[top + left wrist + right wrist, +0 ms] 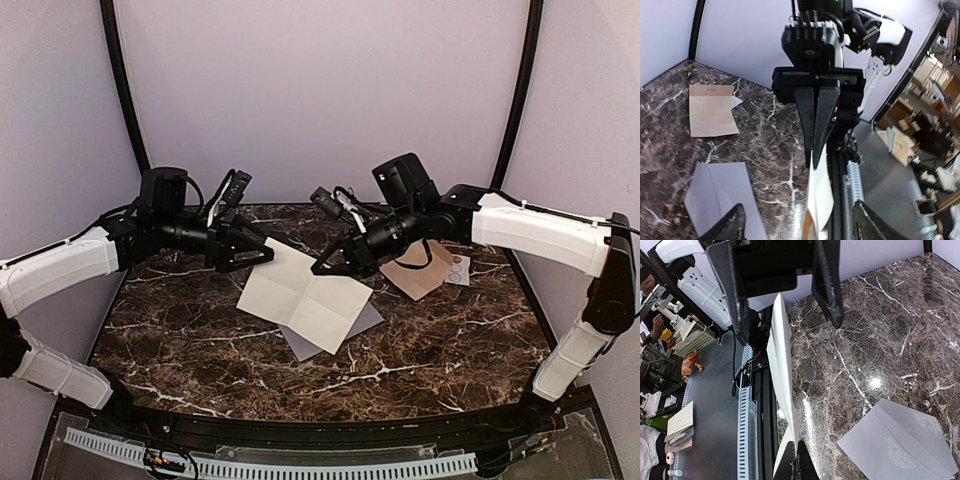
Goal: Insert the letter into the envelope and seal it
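1. My right gripper (322, 268) is pressed together on the letter (300, 295), pinching the cream sheet at its far edge. The sheet is opened out, with its crease lines showing.
2. My left gripper (265, 250) is spread. Its fingers stand either side of the letter's far-left corner, and from the right wrist camera they look clear of the paper.
3. The envelope (300, 345) lies flat on the marble table (200, 340), mostly under the letter. Only a grey strip shows at the near and right edges.
4. I judge the sheet too wide to go in as it is, so the step in hand is folding it along its creases.
   - I would keep the right pinch firm and high.
   - I would take the free corner with the left fingers squarely across the edge.
   - I would move the two arms together, so the paper neither buckles nor drags the envelope askew.
5. Hard to tell:
   - whether the letter's near edge rests on the envelope or hangs just above it;
   - whether the flap is open, and which way the mouth faces. The right wrist camera shows seams but not that.
6. Behind the right arm, a brown paper sheet (418, 272) and a small sticker sheet (458, 268) are partly hidden.
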Controlling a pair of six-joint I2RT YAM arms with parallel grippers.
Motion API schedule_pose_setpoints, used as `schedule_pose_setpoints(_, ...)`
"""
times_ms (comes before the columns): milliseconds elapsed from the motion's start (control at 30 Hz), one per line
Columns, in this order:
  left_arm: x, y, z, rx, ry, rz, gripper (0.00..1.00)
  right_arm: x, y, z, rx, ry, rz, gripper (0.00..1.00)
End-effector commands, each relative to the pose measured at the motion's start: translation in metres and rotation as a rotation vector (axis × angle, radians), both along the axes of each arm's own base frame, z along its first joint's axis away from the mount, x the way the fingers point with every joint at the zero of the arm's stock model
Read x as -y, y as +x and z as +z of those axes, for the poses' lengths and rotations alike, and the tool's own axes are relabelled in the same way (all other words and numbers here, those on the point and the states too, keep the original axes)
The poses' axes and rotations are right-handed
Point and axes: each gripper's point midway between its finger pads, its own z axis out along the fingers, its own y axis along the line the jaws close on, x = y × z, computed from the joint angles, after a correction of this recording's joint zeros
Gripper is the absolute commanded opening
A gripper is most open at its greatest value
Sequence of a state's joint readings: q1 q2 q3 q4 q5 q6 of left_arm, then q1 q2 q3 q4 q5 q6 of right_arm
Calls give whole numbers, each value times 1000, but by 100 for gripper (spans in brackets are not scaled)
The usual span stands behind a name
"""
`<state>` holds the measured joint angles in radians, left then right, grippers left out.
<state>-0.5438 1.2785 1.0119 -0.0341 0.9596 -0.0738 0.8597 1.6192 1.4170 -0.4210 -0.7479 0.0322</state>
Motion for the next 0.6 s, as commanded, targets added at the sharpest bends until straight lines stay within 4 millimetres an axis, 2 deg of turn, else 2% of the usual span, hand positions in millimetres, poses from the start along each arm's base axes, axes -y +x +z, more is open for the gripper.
schedule_pose_setpoints(0, 6, -14, 1, -25, -16, -80, 53, -8, -1, 9, 10, 36, 25, 0)
schedule_pose_setpoints(33, 7, -14, 0, -31, -14, -87, 44, -8, -1, 8, 8, 35, 24, 0)
schedule_pose_setpoints(67, 8, -15, 0, -30, -13, -91, 39, -8, -1, 8, 7, 34, 25, 0)
schedule_pose_setpoints(200, 7, -13, -2, -18, 5, -71, 2, -7, -1, 6, 6, 26, 20, 0)
schedule_pose_setpoints(267, 6, -10, 0, -1, 11, -49, 0, -4, 0, 1, 3, 1, 2, 16)
schedule_pose_setpoints(300, 5, -10, 1, 4, 11, -46, 0, -1, 0, -3, 2, -19, -5, 19)
schedule_pose_setpoints(567, 4, -12, 4, 16, 6, -50, 0, 18, -10, -22, -41, -92, -40, 21)
